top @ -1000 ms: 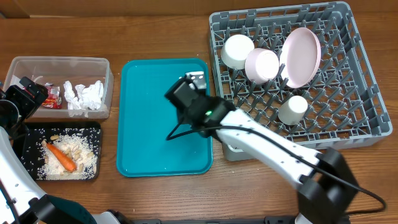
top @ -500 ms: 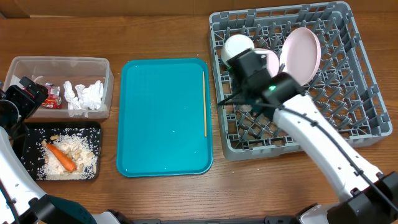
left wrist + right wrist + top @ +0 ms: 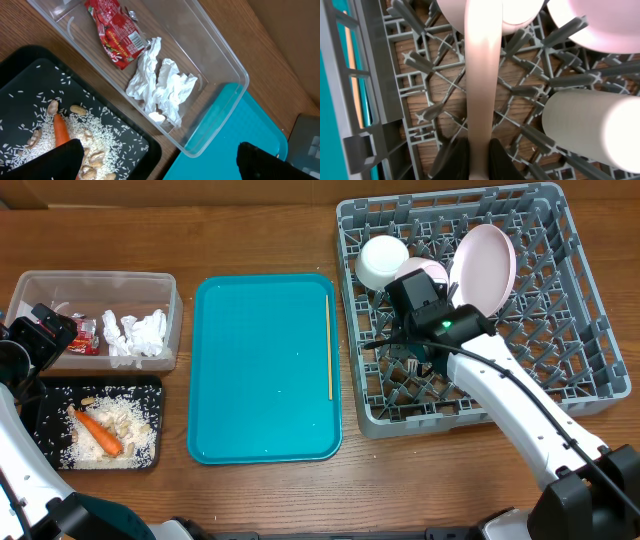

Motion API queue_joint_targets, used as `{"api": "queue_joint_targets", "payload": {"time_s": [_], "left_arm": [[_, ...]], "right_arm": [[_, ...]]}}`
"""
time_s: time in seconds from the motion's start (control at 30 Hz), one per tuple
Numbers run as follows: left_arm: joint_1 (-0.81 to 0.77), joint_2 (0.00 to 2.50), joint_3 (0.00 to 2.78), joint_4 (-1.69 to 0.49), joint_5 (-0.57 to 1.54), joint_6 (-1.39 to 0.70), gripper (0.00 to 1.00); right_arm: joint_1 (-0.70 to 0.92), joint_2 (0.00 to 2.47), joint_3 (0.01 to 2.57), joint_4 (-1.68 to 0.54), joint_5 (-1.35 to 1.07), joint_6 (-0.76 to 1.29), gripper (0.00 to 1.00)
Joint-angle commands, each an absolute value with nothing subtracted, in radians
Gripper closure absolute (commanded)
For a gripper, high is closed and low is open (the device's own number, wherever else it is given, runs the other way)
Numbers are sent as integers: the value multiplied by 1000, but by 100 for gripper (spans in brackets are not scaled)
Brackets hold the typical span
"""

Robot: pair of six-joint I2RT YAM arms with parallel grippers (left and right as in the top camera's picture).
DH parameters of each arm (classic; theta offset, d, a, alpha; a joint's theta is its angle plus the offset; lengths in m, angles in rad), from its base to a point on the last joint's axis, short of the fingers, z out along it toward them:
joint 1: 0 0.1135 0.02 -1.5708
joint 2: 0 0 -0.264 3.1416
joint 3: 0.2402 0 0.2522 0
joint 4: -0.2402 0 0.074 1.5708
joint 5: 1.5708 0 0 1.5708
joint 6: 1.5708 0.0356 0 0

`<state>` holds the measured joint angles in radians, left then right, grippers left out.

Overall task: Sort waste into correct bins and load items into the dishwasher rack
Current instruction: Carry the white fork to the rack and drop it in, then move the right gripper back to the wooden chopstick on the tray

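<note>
Clamping the white fork in my right gripper, I hang among the dishwasher rack pegs, cup beside, bowl ahead; left gripper gapes empty.

Grey rack is holding a white bowl, a pale pink bowl, a plate on edge and a cup | white fork is hanging over its pegs in the right gripper | chopstick is lying on the teal tray | clear tub is holding wrapper, tissue | black tray is holding carrot, rice
</note>
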<state>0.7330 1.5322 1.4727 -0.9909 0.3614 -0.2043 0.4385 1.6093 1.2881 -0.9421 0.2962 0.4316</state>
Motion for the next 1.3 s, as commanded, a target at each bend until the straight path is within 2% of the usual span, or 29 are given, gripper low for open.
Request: {"api": "queue_joint_targets", "payload": {"time_s": [0.0,0.2,0.6,0.73,0.87,0.93,1.0,1.1,1.27], "left_arm": [[733,1533,1496,-990,355,-210,0],[733,1533,1496,-990,355,-210,0],[733,1533,1496,-990,355,-210,0],[733,1533,1496,-990,355,-210,0],[733,1533,1496,-990,355,-210,0],[733,1533,1496,-990,355,-210,0],[733,1533,1496,-990,355,-210,0],[733,1533,1496,-990,355,-210,0],[733,1533,1496,-990,355,-210,0]], "right_arm": [[437,1599,1255,-918,282,410,96],[437,1599,1227,-896,192,327,96],[437,1601,1192,-882,193,293,96],[437,1601,1192,-873,192,284,90],[437,1601,1192,-873,192,283,89],[437,1601,1192,-873,192,283,81],[437,1601,1192,-873,192,284,59],[437,1601,1192,-875,192,283,53],[437,1598,1222,-887,192,280,54]]}}
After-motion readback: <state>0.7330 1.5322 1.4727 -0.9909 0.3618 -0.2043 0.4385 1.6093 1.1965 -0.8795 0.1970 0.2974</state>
